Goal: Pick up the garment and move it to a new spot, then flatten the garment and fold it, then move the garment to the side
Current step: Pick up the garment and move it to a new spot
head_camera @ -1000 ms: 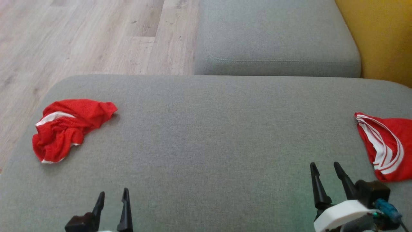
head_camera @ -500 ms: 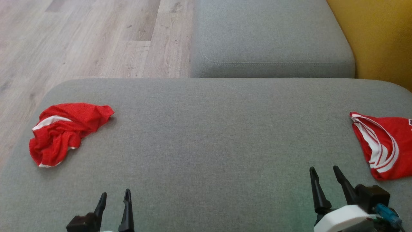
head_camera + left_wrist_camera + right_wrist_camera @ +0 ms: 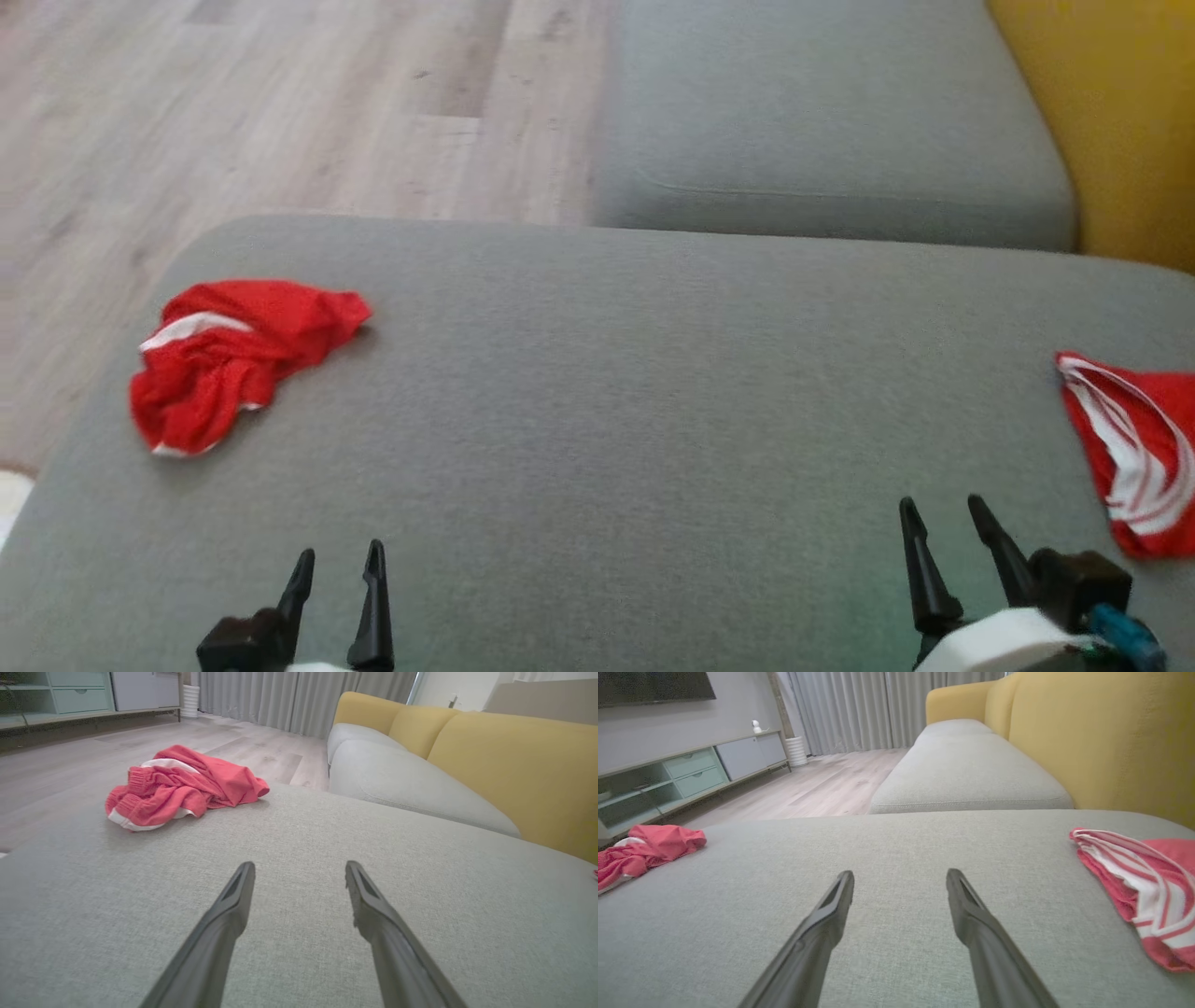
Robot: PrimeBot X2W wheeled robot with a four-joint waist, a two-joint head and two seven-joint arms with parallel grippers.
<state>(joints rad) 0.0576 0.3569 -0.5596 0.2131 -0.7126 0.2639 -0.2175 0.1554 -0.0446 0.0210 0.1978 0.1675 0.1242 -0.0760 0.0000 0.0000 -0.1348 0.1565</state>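
The crumpled red mesh garment with white trim lies bunched on the grey fabric cushion, well ahead of the left gripper and outward of it. That gripper's jaws are spread and empty. The right gripper is likewise parted, holding nothing. A flat red cloth with white stripes lies near it, outward of its tips. The pick-up looks not yet begun; next, the left arm must reach forward and pinch the heap. The picture edge cuts off the striped cloth, and the heap's folds hide its shape.
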